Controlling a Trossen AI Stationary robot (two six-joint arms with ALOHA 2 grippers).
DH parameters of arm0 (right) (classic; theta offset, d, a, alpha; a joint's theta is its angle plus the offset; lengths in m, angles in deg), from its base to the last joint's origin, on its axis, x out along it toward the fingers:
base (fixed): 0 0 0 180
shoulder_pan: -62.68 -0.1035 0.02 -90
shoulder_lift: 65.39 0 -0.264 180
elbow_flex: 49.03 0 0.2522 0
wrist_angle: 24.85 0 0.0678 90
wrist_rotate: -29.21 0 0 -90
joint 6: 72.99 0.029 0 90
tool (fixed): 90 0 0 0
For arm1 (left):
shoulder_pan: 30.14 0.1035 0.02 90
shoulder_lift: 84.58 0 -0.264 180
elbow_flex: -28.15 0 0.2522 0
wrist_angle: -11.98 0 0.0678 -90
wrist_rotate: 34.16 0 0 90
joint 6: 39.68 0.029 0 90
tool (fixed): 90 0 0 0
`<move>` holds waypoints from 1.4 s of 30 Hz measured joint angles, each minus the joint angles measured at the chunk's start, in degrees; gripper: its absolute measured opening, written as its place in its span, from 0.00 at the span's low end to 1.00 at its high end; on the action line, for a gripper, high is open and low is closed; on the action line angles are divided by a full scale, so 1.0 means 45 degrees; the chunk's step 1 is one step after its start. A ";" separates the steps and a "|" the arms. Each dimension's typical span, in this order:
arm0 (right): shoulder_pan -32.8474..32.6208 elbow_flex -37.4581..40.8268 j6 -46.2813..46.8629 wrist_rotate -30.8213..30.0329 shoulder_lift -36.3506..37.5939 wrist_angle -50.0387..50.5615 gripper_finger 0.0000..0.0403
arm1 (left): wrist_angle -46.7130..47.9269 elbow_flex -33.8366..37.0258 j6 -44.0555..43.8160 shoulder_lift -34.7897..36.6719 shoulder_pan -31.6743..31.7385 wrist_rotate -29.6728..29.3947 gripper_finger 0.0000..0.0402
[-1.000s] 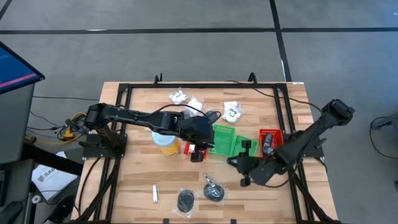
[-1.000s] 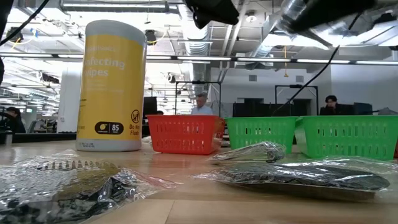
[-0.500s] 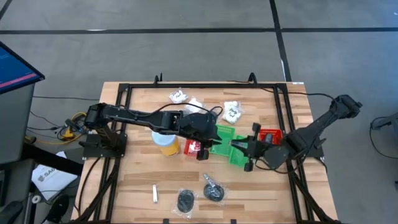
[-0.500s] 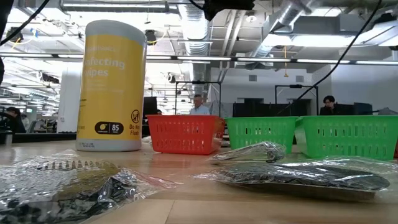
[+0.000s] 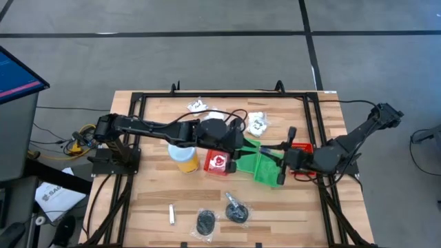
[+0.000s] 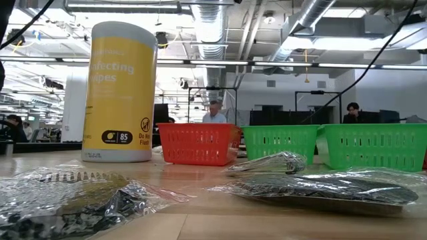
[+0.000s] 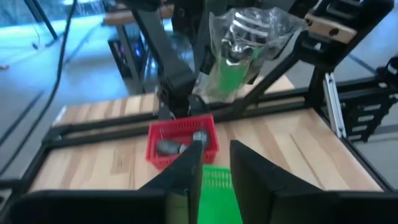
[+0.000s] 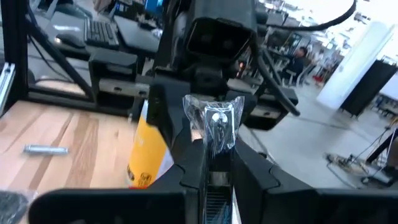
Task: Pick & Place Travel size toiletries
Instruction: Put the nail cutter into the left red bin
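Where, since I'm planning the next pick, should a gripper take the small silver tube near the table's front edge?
Across its middle, straight down from above: the tube lies flat on bare table, nothing touching it, both long sides free. The left gripper, open above the bins, is nearer; the right gripper holds a wrapped packet.

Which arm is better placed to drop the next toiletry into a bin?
The right. Its claw is shut on a clear-wrapped toiletry and hangs by the green bin. The left claw holds nothing.
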State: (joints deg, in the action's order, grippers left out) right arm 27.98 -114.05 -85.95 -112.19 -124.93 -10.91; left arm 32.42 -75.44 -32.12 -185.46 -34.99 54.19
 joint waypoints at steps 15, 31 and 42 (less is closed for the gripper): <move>0.0368 0.0000 -0.2823 0.0107 -0.0042 -0.3512 0.11 | -0.2914 0.0000 0.0599 0.0000 0.0000 0.0000 0.56; 0.1350 0.0000 -0.3252 0.2325 -0.0108 -0.4954 0.11 | -0.4274 0.0000 0.0597 0.0000 0.0015 0.0000 0.58; 0.1891 0.0000 -0.3249 0.3462 -0.0288 -0.5358 0.11 | -0.4386 0.0000 0.0597 0.0000 0.0024 0.0005 0.50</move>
State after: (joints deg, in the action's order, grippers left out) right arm 36.49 -114.05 -100.58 -96.61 -126.23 -35.02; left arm 12.68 -75.44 -29.44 -185.46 -34.88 54.22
